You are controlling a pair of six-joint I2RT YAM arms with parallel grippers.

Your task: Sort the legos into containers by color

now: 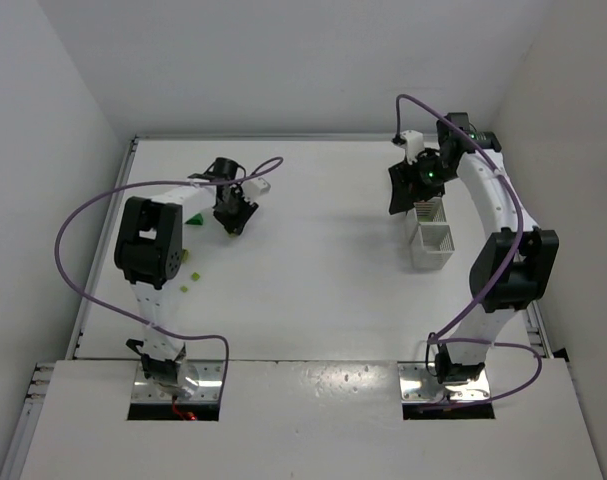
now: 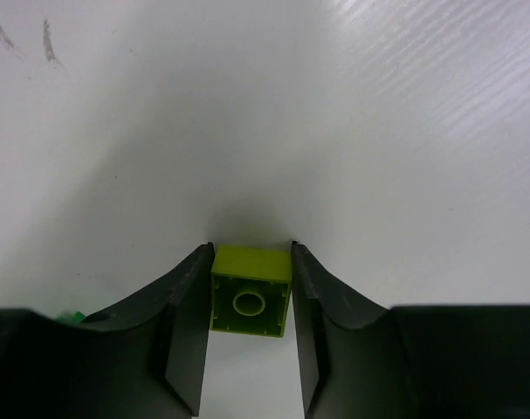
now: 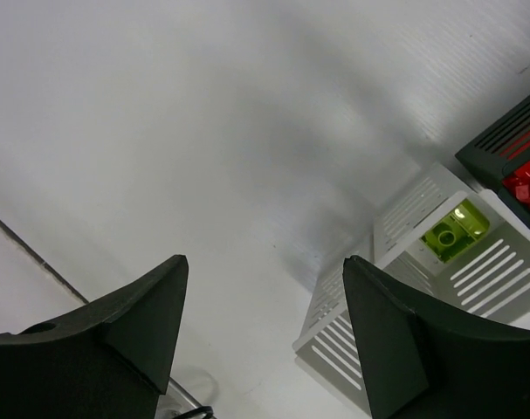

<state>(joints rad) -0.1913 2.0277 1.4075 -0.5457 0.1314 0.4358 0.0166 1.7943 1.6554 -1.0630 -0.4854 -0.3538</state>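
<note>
A lime-yellow lego (image 2: 251, 301) sits on the table, hollow underside toward the camera. My left gripper (image 2: 251, 248) is shut on it, both fingers against its sides. In the top view the left gripper (image 1: 233, 212) is low at the table's far left, beside a dark green lego (image 1: 195, 217). My right gripper (image 3: 265, 259) is open and holds nothing, hovering beside the containers. One white container (image 3: 500, 262) holds a lime lego (image 3: 452, 231). A black container (image 3: 509, 144) holds red legos (image 3: 528, 183). The right gripper (image 1: 408, 185) covers the far containers in the top view.
Small lime legos (image 1: 194, 274) lie scattered by the left arm's elbow. Two white containers (image 1: 435, 245) stand in a row at the right, close to the right arm. A dark green piece (image 2: 71, 316) peeks from behind the left finger.
</note>
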